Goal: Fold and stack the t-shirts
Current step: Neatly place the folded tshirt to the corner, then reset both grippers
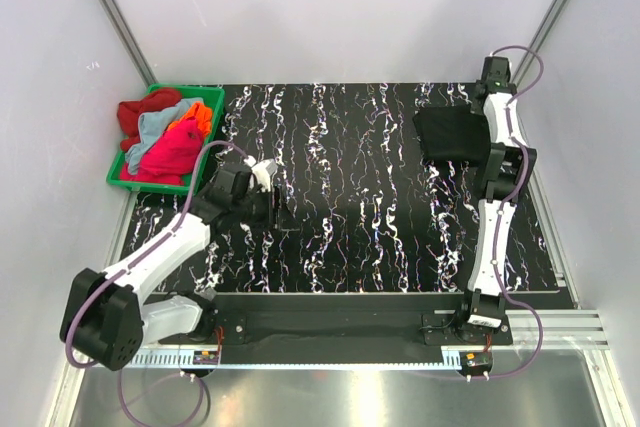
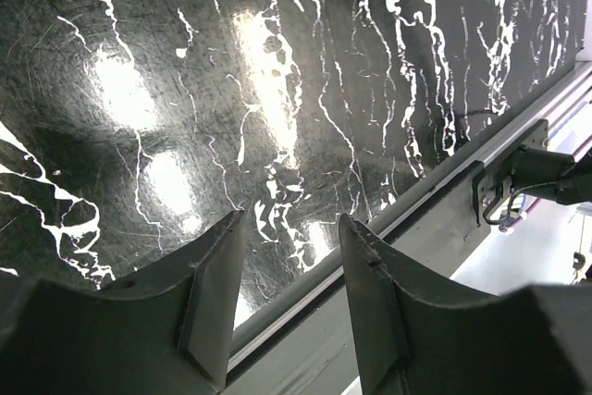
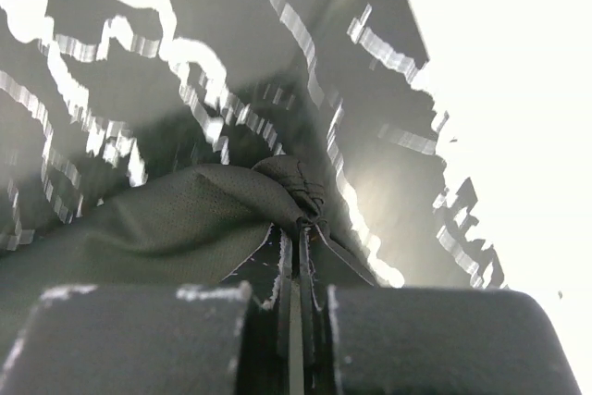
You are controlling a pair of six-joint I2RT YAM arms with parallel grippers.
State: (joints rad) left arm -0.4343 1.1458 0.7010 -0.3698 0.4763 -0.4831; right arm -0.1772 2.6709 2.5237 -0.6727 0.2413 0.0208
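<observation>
Right gripper (image 3: pixel 298 270): clamped shut on a bunched edge of the black t-shirt (image 3: pixel 185 219). From the pinch the cloth is spread leftward, toward table centre. From above it is seen as a dark block at the far right of the marbled table (image 1: pixel 350 247). It reads near-square, so no long axis can be told.

Left gripper (image 2: pixel 291 228): jaws parted, nothing held, hung over bare table left of centre, well apart from the shirt. The right arm is judged nearer for the next fold.

The other t-shirts (image 1: pixel 172 147) are heaped in the green bin (image 1: pixel 150 186), far left.
</observation>
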